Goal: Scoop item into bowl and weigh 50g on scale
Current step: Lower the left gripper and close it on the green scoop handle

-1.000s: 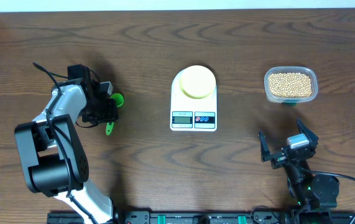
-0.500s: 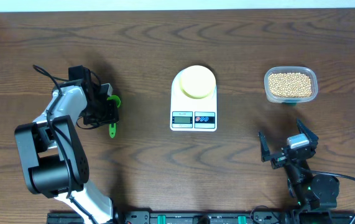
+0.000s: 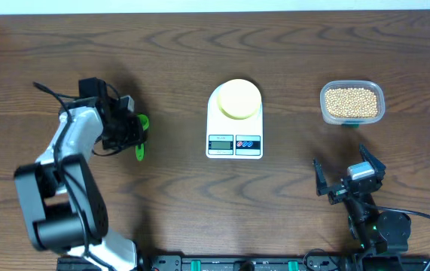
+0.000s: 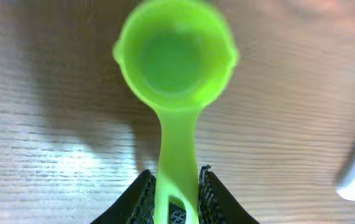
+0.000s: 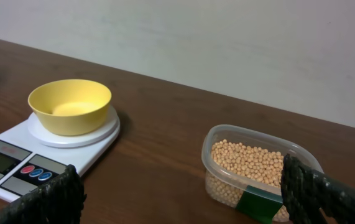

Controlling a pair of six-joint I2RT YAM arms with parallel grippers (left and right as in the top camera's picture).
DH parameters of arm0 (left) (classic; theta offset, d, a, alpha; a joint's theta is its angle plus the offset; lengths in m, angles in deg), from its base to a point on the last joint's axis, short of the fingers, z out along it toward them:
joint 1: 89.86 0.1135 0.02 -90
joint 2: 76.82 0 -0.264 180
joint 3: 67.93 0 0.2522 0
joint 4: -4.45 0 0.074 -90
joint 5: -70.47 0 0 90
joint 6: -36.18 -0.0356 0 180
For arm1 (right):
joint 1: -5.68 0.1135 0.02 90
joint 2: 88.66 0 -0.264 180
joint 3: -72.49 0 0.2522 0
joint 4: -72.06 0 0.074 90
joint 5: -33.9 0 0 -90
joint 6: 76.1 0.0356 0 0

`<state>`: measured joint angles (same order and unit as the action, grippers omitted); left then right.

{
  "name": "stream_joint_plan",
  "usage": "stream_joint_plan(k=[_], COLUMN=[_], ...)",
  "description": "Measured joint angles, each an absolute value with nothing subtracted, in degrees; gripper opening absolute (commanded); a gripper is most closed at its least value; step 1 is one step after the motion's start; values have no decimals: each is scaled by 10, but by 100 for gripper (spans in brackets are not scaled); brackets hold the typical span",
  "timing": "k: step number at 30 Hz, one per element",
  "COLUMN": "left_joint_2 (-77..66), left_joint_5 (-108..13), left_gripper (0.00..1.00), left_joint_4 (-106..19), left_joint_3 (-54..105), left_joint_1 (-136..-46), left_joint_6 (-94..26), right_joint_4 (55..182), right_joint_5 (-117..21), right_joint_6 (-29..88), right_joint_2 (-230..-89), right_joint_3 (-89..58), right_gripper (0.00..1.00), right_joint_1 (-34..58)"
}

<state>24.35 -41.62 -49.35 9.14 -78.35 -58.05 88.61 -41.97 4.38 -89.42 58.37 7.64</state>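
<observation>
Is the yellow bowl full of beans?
No, the bowl on the scale is empty inside; the beans are all in the clear tub.

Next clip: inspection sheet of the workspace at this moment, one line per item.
Surface: brown wood-grain table, no spills seen.
Job's things: yellow bowl, empty, on white scale; beans in clear tub, right of it.
Clutter: nothing seen.
Grippers: left gripper shut on handle of empty green scoop; right gripper open, holding nothing.
Cables: black cable looping at left arm; another by right arm's base.
Surroundings: pale wall behind table.
</observation>
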Motion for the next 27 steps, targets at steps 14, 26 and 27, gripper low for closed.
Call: stream_joint_plan(k=[14,26,27], left_joint_2=[202,207,210], left_joint_5=[-435,-319,-315], left_gripper=[69,71,69], left_joint_4=[-517,-524,-523], left_joint_3=[91,56,53], left_joint_1=[-784,-784,-784], left_joint_6=[-566,-564,-563], right_joint_4=[886,886,886], right_joint_5=[-419,-420,-419], right_joint_6=[44,44,44], right_joint_2=[-894,-894,-894], right_joint_3=[584,584,584], right_gripper=[99,99,99], right_joint_1=[76,76,76])
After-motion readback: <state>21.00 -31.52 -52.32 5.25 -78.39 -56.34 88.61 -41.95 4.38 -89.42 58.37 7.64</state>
